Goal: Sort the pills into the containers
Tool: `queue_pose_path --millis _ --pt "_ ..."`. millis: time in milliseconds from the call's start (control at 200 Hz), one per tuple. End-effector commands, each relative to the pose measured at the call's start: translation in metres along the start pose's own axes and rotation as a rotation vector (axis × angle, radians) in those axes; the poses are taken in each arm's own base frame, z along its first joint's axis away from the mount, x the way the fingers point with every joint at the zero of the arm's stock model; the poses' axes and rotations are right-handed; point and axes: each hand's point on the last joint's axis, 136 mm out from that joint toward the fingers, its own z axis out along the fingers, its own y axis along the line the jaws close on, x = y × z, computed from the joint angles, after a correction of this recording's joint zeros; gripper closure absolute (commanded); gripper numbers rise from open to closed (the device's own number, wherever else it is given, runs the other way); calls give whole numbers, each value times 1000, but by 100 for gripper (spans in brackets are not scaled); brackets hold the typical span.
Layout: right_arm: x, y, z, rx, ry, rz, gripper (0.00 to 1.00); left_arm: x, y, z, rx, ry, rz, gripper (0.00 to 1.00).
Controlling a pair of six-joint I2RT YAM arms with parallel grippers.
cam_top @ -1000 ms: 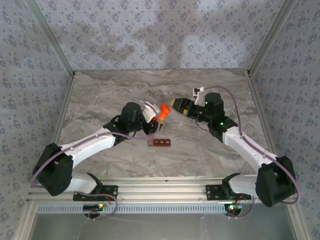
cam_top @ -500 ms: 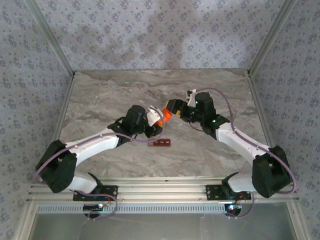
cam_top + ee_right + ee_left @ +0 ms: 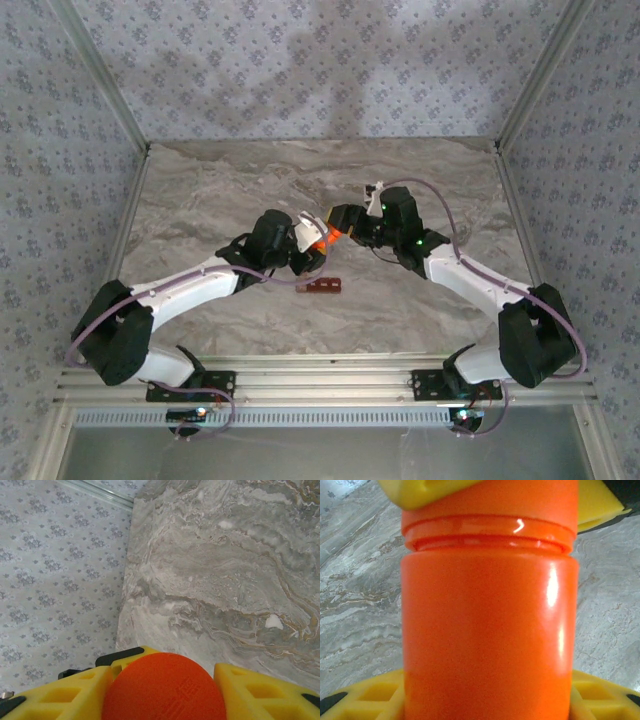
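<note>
Red-brown containers [image 3: 322,285] just beside left pincer [image 3: 313,243], orange bottle [image 3: 323,240] clamped

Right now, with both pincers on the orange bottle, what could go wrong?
1. The left pincer holds the bottle by its body and the right pincer clamps the cap; a twist may spin the bottle in the grip instead of opening it.
2. The bottle seems lifted off the table; if the cap comes off suddenly, any pills inside could scatter and miss the strip of cells.
</note>
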Motion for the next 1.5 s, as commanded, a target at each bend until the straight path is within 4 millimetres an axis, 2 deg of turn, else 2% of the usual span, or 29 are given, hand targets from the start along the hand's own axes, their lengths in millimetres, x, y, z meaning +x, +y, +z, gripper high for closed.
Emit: queue_pose_path --millis 0,95,180,290,375,445,525,650,790,865,944,1194,1494 --pt "-2 11 2 -38 9 -26 51 -31 1 -5 -6 -92 5 100" --pt "-7 13 -1 -83 -12 -89 54 -35 0 -9 24 -111 -27 100" --pt "-12 20 -6 -150 -44 -238 54 -40 0 -16 85 -149 -88 100" --pt "-6 25 -15 -218 -66 -475 53 -51 -2 -31 194 -223 -177 100" --pt "-5 23 -17 -226 -58 -528 51 -55 -6 -38 238 -247 -197 100" --pt "-7 24 -18 -232 -57 -508 46 -53 -7 -39 241 -240 -198 100" --pt "-17 26 -23 -223 -81 -430 30 -47 -4 -37 215 -216 -192 100" --pt "-34 23 -33 -182 -126 -289 23 -35 4 -32 138 -175 -163 100" --pt "-43 11 -35 -95 -136 -115 22 -24 10 -26 44 -126 -99 100" --pt "-41 2 -30 -38 -115 -27 21 -20 10 -22 5 -97 -56 100" --pt "-37 1 -22 -31 -93 21 21 -17 8 -17 -13 -67 -19 100" --pt "-23 10 -7 -32 -42 15 21 -19 2 -8 -11 -42 17 100" --pt "-7 4 -2 -15 -9 19 23 -24 2 -8 -13 -56 20 100"
